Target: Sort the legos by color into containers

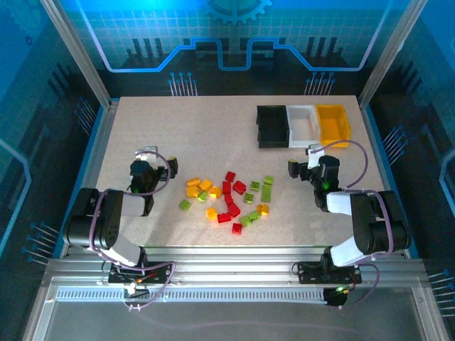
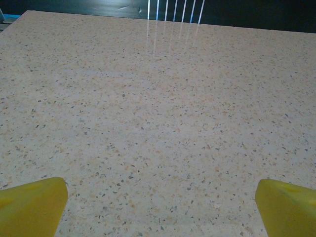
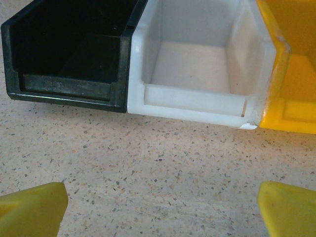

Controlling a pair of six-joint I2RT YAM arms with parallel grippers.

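From the top external view, the legos point(image 1: 227, 199) lay loose in a scattered cluster of red, lime green and orange-yellow pieces on the speckled surface point(image 1: 178, 121), between the two arms and towards the near edge. The left gripper point(image 1: 151, 158) sat just left of that cluster, apart from the nearest orange piece, and the right gripper point(image 1: 313, 153) stood to the cluster's right, also clear of the bricks. Three containers stood in a touching row at the far right: the black bin point(image 1: 272, 145), the white bin point(image 1: 302, 140) and the yellow bin point(image 1: 334, 141), with the right gripper just in front of the white and yellow ones. All three looked empty from above. In the left wrist view, the left gripper point(image 2: 160, 212) stood wide apart, its yellow fingertips point(image 2: 32, 207) at the two bottom corners with bare speckled surface between and ahead of them, and nothing held. In the right wrist view, the right gripper point(image 3: 160, 212) was likewise spread wide and empty, its fingertips point(image 3: 32, 210) low in the corners. Ahead of it, across a strip of surface, the black bin point(image 3: 69, 89) lay to the left, the white bin point(image 3: 187, 103) straight in front, and the yellow bin point(image 3: 289, 116) to the right, their open fronts facing it.
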